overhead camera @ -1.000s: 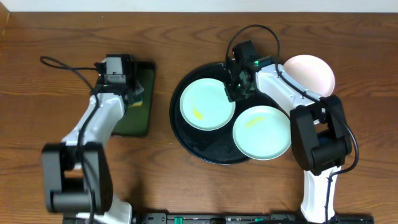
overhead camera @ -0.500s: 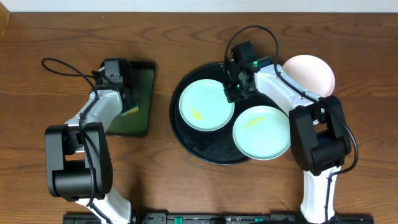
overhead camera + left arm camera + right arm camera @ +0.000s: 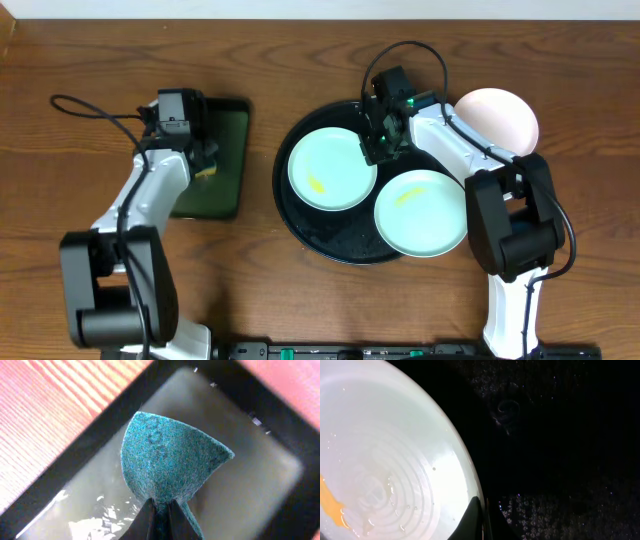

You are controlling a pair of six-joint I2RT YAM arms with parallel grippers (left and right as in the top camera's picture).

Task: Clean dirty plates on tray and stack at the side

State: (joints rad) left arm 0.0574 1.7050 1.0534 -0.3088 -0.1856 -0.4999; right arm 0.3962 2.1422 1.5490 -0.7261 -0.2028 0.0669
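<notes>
Two pale mint plates lie on the round black tray (image 3: 300, 225): one at left (image 3: 332, 167) with a yellow smear, one at right (image 3: 421, 212) with a faint smear. A pale pink plate (image 3: 500, 113) lies on the table right of the tray. My right gripper (image 3: 379, 148) is shut on the right rim of the left mint plate (image 3: 395, 455). My left gripper (image 3: 205, 165) is shut on a teal sponge (image 3: 165, 460) and holds it over the small rectangular tray (image 3: 260, 475).
The rectangular black tray with green floor (image 3: 222, 195) stands left of the round tray and holds shallow water. Cables run over both arms. The arm bases stand at the table's front edge.
My left arm has swung its elbow outward to the left, with the gripper staying over the rectangular tray. The right arm and the plates have not moved.
</notes>
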